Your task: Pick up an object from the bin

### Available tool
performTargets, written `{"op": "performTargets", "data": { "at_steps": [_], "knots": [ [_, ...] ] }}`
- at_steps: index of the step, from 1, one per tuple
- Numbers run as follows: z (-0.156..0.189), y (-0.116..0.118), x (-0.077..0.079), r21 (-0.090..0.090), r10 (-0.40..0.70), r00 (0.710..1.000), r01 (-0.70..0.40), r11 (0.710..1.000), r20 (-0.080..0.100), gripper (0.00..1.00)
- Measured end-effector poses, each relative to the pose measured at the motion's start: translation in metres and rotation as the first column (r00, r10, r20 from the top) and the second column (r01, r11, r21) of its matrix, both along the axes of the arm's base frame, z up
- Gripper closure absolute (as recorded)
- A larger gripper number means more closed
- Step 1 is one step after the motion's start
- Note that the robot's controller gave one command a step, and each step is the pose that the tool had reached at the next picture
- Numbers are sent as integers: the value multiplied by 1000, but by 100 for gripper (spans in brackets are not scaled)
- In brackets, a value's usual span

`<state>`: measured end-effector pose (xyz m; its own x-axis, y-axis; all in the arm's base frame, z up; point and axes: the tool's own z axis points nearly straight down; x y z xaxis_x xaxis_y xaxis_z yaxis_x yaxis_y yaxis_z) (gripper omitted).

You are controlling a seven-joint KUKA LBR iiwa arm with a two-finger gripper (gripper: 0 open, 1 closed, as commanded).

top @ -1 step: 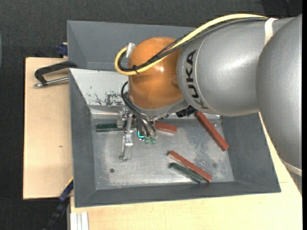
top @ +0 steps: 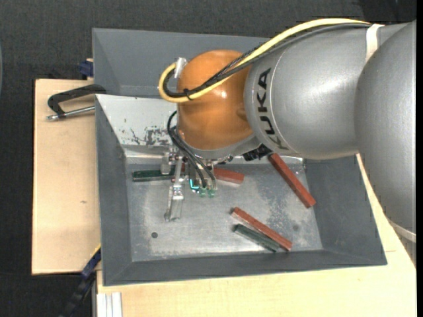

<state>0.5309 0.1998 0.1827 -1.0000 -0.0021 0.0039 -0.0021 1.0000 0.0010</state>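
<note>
My gripper [top: 190,195] hangs below the orange wrist cover, low over the bin's floor left of centre. One metal finger [top: 175,202] points down to the left and the other fingertip [top: 206,189] sits to its right, so the gripper is open with some red showing in the gap. A dark green stick [top: 147,174] lies just left of the gripper, its right end hidden behind the finger. To the right a short red stick [top: 230,176] pokes out from under the wrist.
A long red stick [top: 291,179] leans on the right slope of the bin. A red stick [top: 260,228] and a dark green stick [top: 255,237] lie side by side near the front wall. The arm covers the bin's back right.
</note>
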Motion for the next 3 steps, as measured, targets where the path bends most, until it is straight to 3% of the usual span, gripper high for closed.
{"op": "performTargets", "data": {
  "at_steps": [1,2,3],
  "knots": [
    [3,-7,2,1,-41,999,41,999,4,0],
    [-40,-16,30,3,24,1000,-24,1000,14,0],
    [-110,0,54,2,174,985,-174,985,11,100]
  ]
}}
